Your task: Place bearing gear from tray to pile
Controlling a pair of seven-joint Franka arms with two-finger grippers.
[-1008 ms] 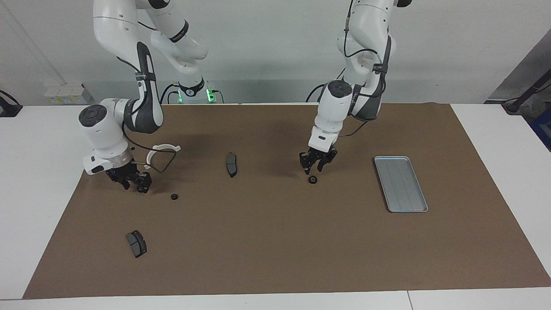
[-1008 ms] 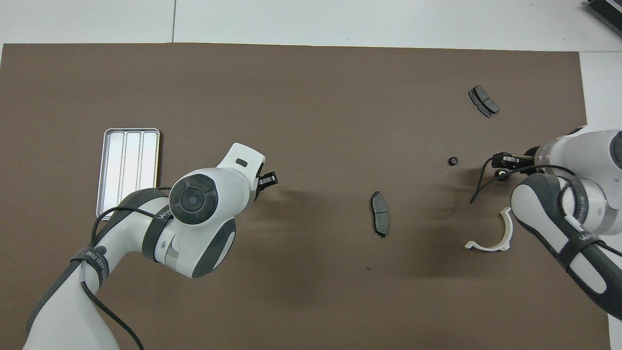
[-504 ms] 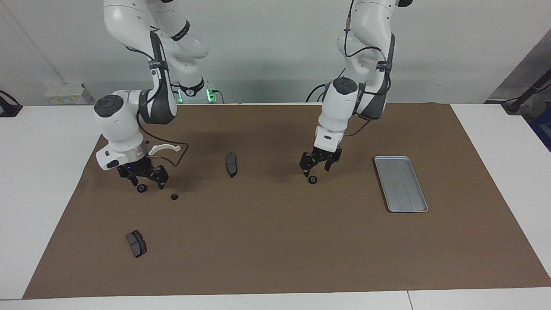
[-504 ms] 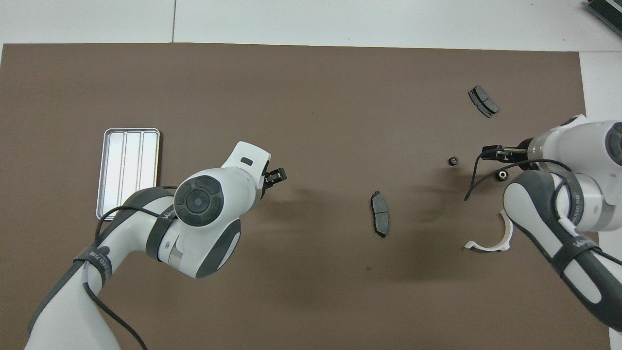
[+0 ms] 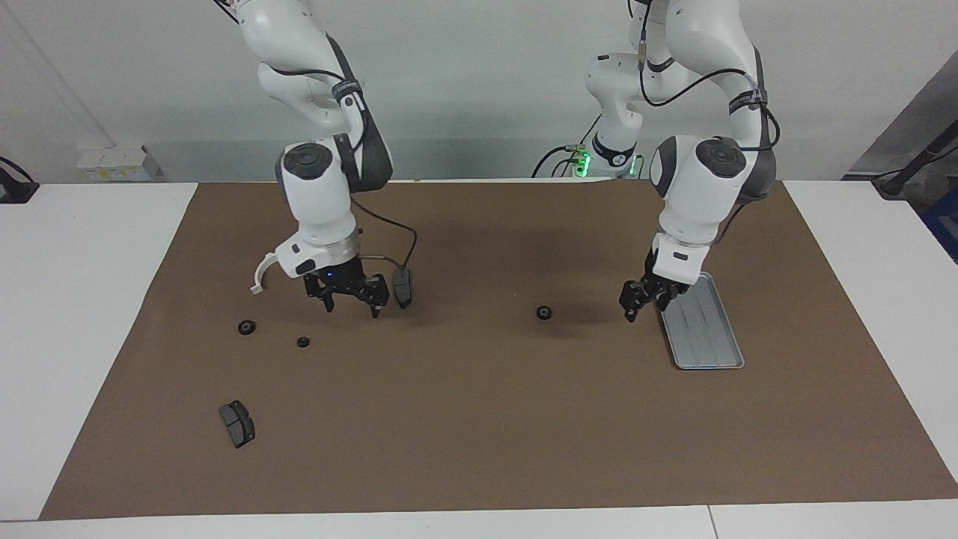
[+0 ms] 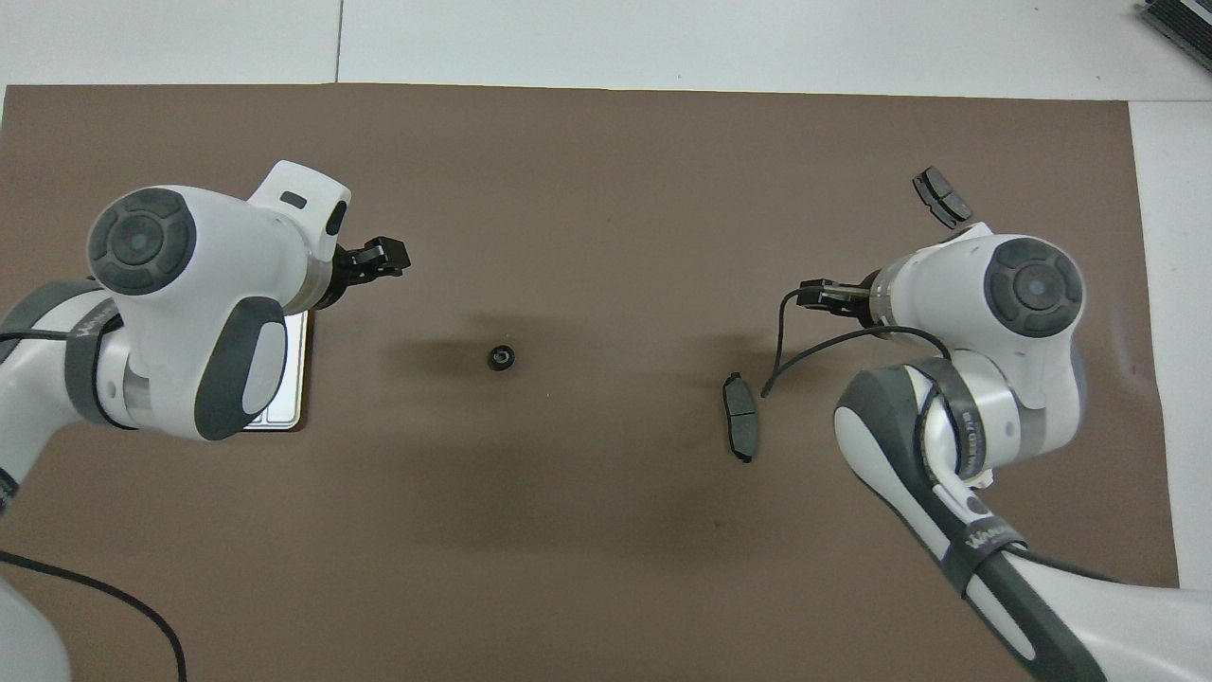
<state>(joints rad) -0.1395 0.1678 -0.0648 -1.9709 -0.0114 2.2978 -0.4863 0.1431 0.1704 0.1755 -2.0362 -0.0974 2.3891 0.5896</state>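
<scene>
Facing view: the tray [image 5: 711,337] lies on the brown mat [image 5: 479,434] toward the left arm's end, and no gear shows on its ridged floor. The left claw [image 5: 644,297] hangs well above the mat, just off the tray's corner farthest from the robots. It is spread and pinching nothing.

One loose gear [image 5: 544,312] sits near the middle of the mat, apart from both claws. Two more gears [image 5: 246,327] lie toward the right arm's end, among the pile: a white bracket [image 5: 261,272], a brake pad [image 5: 403,288] and a second pad [image 5: 237,424] close to the mat's edge farthest from the robots. The right claw [image 5: 349,293] is spread and holds nothing, and it hangs over the mat just beside the first pad.

Overhead view: the loose gear [image 6: 501,358] lies toward the right arm's end from the left claw [image 6: 379,260]. It is closer to the left claw than to the right claw [image 6: 822,296], so the left arm looks better placed to fetch it. Being round, it offers no long axis to line up with. The left arm covers most of the tray [image 6: 296,398], and the right arm hides the gears by the pile.
</scene>
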